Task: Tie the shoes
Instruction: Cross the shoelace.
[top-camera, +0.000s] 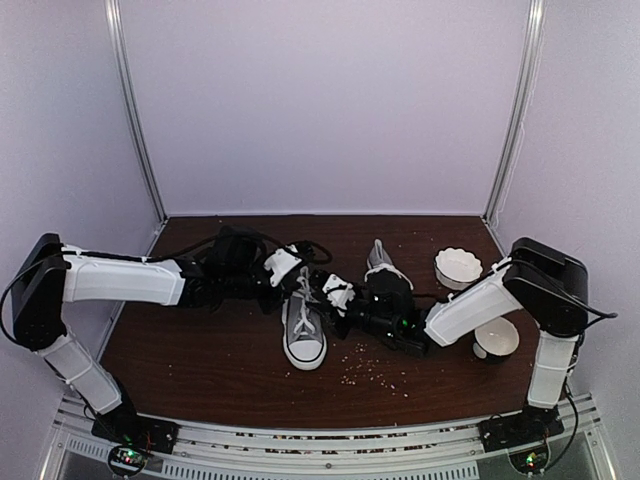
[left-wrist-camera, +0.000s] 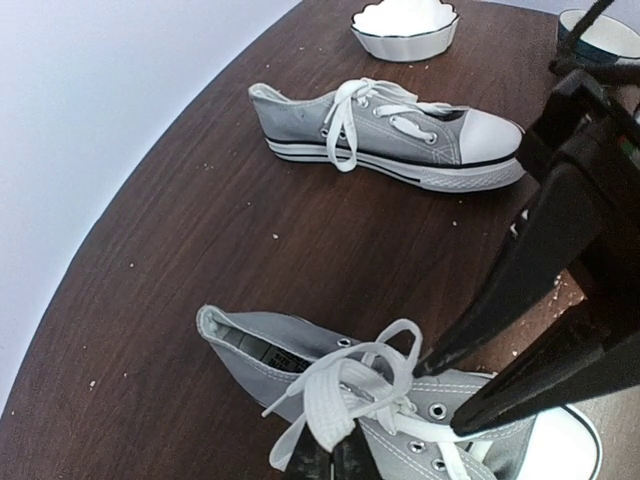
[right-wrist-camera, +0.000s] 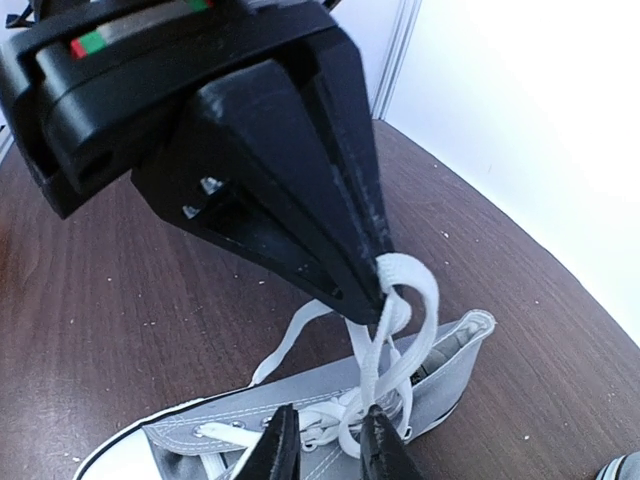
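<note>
Left hand (right-wrist-camera: 380, 290): tips clamped to a point on a loop of white lace (left-wrist-camera: 335, 400), held above the throat of the near shoe (top-camera: 303, 338). Right hand (right-wrist-camera: 325, 450): fingers a narrow gap apart, low at the eyelets, lace strands running between them; you cannot tell whether it pinches.

Near shoe sits mid-surface (top-camera: 200, 350), long axis near-to-far, toe toward the near edge. The loop stands directly over the right fingers, under the left's pinch. Both hands are equally close, one reaching in from each side edge. Your tightening pull likely runs sideways, across that axis.

Count: two shoes, second shoe (top-camera: 378, 258) toward the far right corner; two bowls (top-camera: 458, 267) by the right edge; scattered crumbs (top-camera: 370, 372).
</note>
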